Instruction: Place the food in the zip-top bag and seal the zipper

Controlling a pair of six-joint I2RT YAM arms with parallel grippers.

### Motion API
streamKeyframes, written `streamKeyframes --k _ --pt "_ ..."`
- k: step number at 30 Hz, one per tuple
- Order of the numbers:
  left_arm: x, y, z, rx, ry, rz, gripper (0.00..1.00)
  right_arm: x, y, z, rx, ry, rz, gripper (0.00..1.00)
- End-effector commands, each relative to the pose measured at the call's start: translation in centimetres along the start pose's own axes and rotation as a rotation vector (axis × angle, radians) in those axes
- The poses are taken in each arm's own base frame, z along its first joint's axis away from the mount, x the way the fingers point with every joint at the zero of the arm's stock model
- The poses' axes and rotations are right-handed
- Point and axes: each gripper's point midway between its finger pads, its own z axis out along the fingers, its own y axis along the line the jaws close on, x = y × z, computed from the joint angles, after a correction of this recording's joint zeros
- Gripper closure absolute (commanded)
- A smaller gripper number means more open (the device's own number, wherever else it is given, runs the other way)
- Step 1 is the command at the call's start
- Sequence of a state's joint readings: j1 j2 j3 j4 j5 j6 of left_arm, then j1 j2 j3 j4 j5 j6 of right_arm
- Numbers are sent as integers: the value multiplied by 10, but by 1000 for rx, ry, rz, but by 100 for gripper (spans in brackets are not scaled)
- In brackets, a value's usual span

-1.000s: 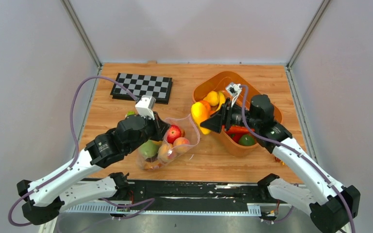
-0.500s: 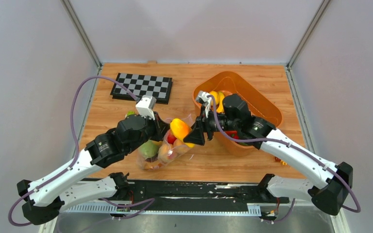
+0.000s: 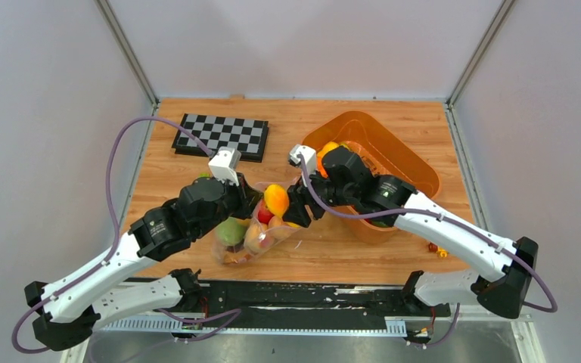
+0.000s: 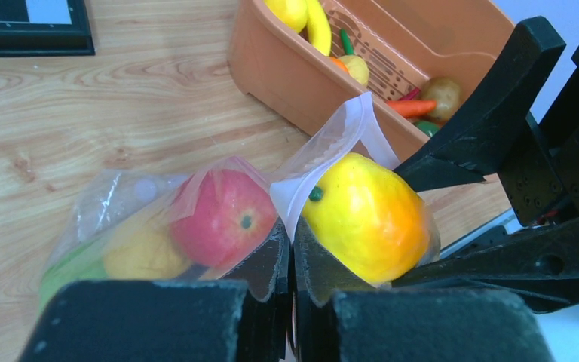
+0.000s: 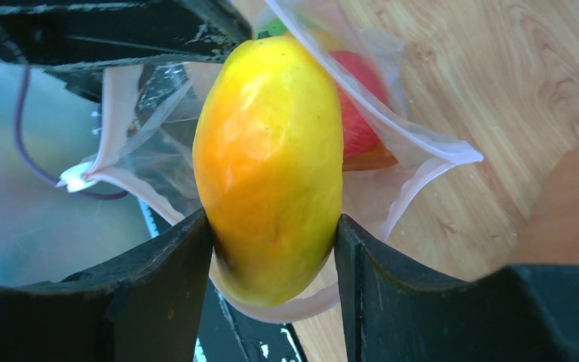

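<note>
— where's the fruit relative to the bag?

— my right gripper (image 5: 271, 222) has its fingers clamped on the two flanks of the yellow-orange fruit (image 5: 271, 151). the fruit's long axis points straight out from between them, nose-first into the mouth of the zip-top bag (image 4: 332, 139). it looks about half past the rim to me.

— and the left?

— my left gripper (image 4: 292, 249) is pinched tight on the near lip of the bag and holds the mouth up. it sits just beside the fruit, nearly touching. the right arm is the only one carrying fruit.

— room inside?

— tight, i think. a red apple (image 4: 222, 215) sits right behind the opening with yellow and green pieces deeper in, so the fruit will likely have to press against the apple. the film is slack and crinkly, and the zipper (image 5: 403, 121) gapes wide around the fruit.

— surroundings?

— the bag lies on the wooden table (image 4: 83, 136), and the orange tub (image 4: 286, 75) is near on the right with more food in it. the checkerboard (image 3: 223, 134) is well apart.
</note>
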State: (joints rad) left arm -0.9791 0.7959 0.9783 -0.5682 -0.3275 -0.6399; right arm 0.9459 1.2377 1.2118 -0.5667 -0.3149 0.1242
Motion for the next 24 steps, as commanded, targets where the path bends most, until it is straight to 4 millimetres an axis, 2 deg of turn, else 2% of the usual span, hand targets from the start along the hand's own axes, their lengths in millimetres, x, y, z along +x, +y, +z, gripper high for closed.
streamKeyframes --k 1,3,7,15,18,22,24 --pt "-35 -22 -12 72 -78 -5 92 -3 -17 4 149 75 -48 62" --pt "-40 -21 -14 62 -84 3 90 5 -15 9 160 128 -70 62" --pt "-43 -18 -17 44 -85 18 89 3 -2 17 118 144 -95 62" --pt "-41 -20 -15 52 -76 15 89 -33 28 26 -14 15 -89 53" --pt "-43 -20 -16 56 -87 7 89 -41 39 33 -72 -14 -53 49" --pt "-48 -19 -22 54 -108 -8 89 -35 38 42 -73 39 -31 48" --pt "-50 -16 -25 48 -121 -17 90 -35 37 44 -68 47 -32 43"
